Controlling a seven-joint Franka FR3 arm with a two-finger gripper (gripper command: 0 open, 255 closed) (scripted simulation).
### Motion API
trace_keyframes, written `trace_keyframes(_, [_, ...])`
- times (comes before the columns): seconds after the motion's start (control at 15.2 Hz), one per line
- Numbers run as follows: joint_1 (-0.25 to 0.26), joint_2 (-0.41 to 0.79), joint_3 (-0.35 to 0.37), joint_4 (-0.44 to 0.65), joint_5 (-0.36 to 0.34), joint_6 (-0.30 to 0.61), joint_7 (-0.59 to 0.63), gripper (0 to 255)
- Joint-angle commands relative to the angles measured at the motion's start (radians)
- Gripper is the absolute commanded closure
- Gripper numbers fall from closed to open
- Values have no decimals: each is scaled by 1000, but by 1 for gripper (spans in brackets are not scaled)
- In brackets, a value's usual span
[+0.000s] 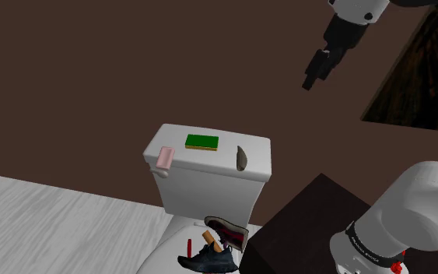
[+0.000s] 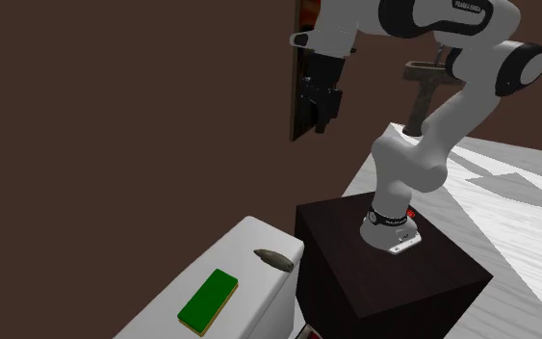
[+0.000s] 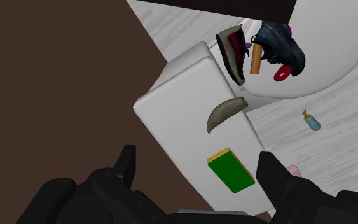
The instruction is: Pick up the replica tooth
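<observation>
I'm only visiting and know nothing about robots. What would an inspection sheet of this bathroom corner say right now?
Surface: white toilet tank lid, flat, with three things on it.
Job's things: replica tooth, grey-brown and curved, lying on the lid at the end nearer the stand, untouched.
Clutter: green block and pink piece on the lid; dark shoe, red-lined shoe, orange cylinder and a small red thing on the toilet below the tank.
Grippers: gripper high above the lid, fingers open, holding nothing.
Cables: nothing seen.
Surroundings: brown wall, pale floor, dark box stand.
</observation>
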Motion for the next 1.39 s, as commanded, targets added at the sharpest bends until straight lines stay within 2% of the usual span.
trace_keyframes(0.0, [0, 0, 0, 0, 0, 0, 0, 0])
trace_keyframes(0.66, [-26, 96, 127, -241, 59, 346, 237, 0])
trace_keyframes(1.32, [-77, 382, 276, -323, 69, 723, 500, 0])
